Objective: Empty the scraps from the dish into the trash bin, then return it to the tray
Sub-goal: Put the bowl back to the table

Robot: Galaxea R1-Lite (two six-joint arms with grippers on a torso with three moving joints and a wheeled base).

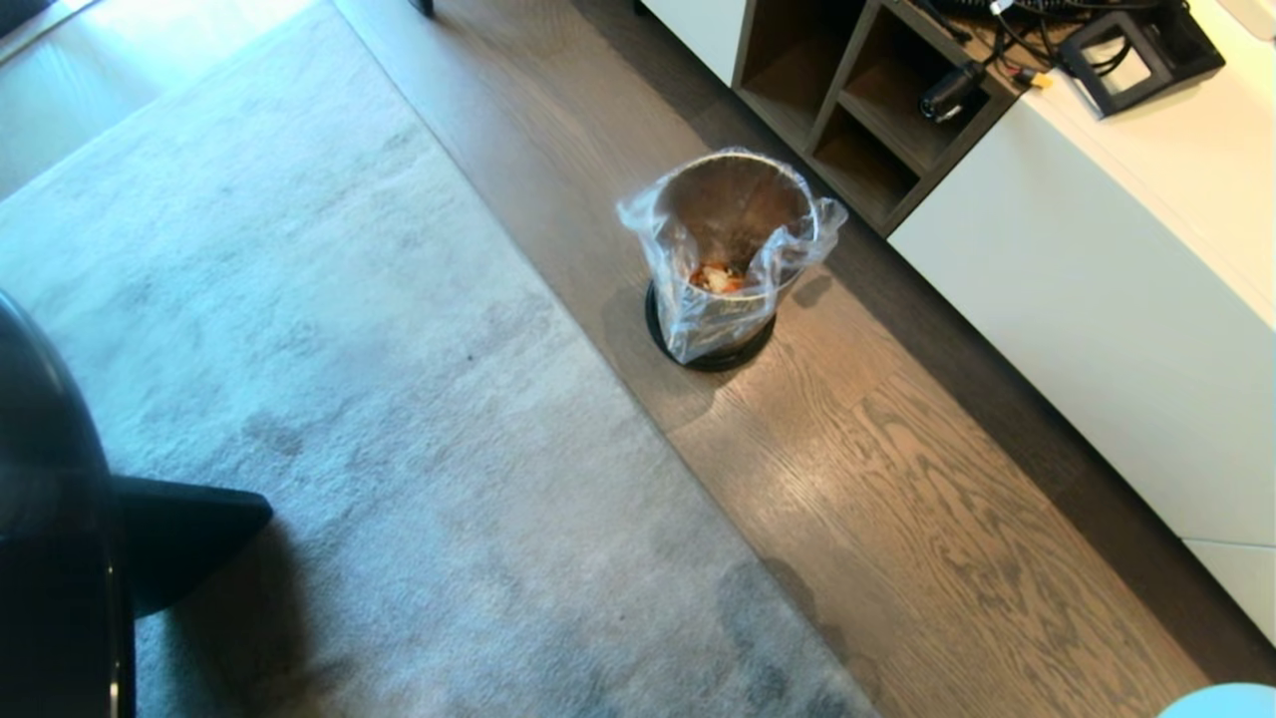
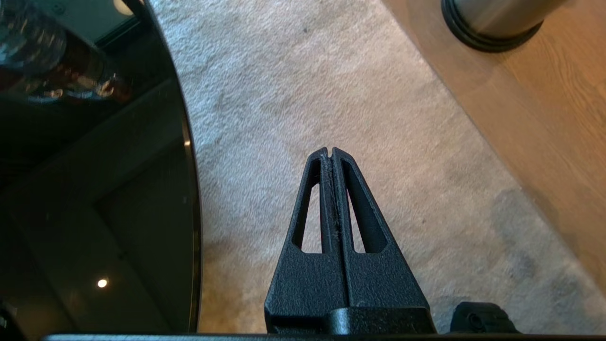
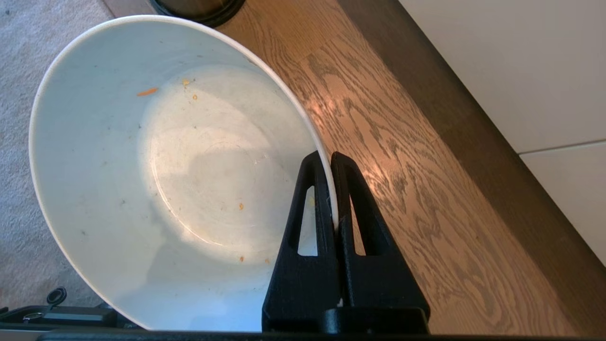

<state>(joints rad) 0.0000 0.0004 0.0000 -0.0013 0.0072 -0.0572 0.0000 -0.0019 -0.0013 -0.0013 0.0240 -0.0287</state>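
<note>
Now the dish (image 3: pixel 156 180) rim pinched between the right gripper (image 3: pixel 330 158) jaws, nearly empty.

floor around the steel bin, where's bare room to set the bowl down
Bare grey carpet stretches from the small brushed-steel bin with clear liner to the black glossy table edge. Bare wood floor runs between carpet and white cabinet. It is tight between bin and open wooden shelves.

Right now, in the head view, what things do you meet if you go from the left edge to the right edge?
Dark round table → grey rug → wooden floor → trash bin with scraps inside → open wooden shelf → white cabinet.
</note>
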